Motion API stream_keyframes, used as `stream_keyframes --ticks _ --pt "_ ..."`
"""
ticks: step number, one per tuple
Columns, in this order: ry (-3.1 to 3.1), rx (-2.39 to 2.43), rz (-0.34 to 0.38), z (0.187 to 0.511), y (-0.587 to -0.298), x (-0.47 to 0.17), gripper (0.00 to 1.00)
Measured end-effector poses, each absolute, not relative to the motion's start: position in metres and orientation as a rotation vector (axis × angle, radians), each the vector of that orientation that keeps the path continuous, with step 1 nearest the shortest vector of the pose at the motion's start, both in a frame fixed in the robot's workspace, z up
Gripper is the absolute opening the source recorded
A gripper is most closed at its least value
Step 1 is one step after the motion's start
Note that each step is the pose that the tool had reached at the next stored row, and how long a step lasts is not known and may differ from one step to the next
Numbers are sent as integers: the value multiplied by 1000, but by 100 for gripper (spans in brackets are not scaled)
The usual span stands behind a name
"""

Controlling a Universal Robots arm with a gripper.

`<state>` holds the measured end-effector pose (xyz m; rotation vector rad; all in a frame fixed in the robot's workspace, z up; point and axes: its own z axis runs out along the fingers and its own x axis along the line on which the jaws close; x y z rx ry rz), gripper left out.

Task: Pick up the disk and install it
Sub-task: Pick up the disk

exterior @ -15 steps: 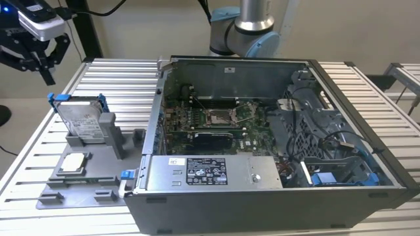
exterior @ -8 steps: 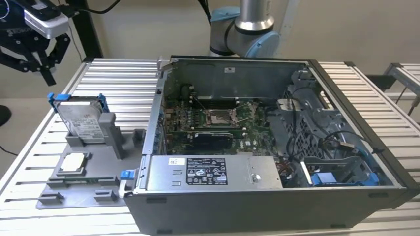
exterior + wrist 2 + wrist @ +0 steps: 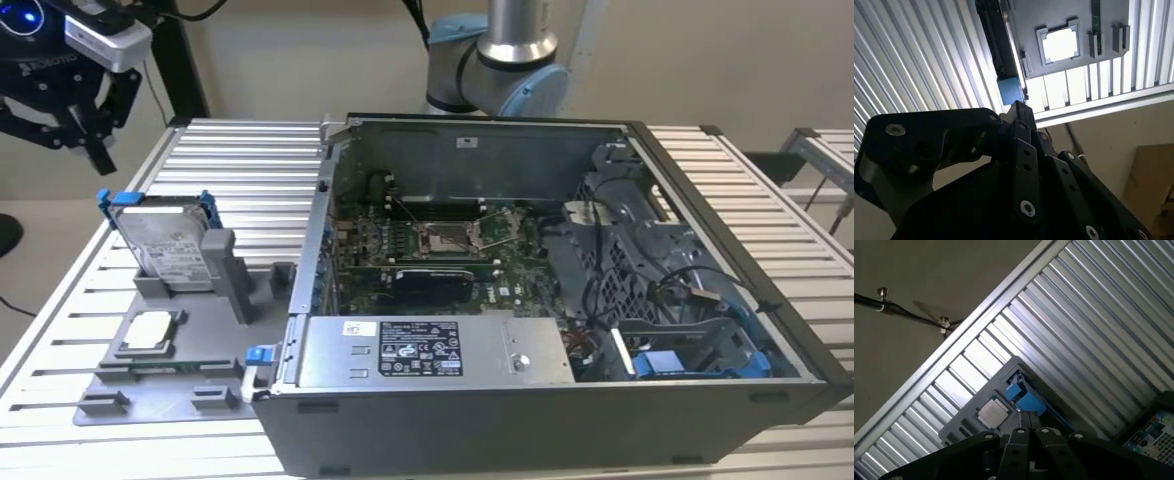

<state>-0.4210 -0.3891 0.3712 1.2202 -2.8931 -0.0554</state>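
Hovering high over the slatted table [image 3: 214, 150], the gripper [image 3: 96, 158] is carrying nothing, and in both wrist views its fingers are pressing together, clenched. Below it and well apart, the disk [image 3: 167, 245] is standing upright in a slot of the grey holder [image 3: 147, 395], its blue frame showing past the fingertips in both wrist views. Beyond the disk, a small silver chip [image 3: 147, 332] is lying flat on the same holder. Farther off, the open computer case [image 3: 534, 430] is sitting on the table.

Open grey metal PC case [image 3: 534, 425] centre-right, silver power-supply box [image 3: 427, 352] along its lower edge; small square silver chip [image 3: 148, 332] on the grey plastic tray [image 3: 150, 388], lower left.
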Motion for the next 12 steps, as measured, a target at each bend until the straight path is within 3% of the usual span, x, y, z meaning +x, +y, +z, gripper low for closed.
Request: stream_keyframes --ticks 12 --pt "-2751 1532 -47 370 -389 -421 0"
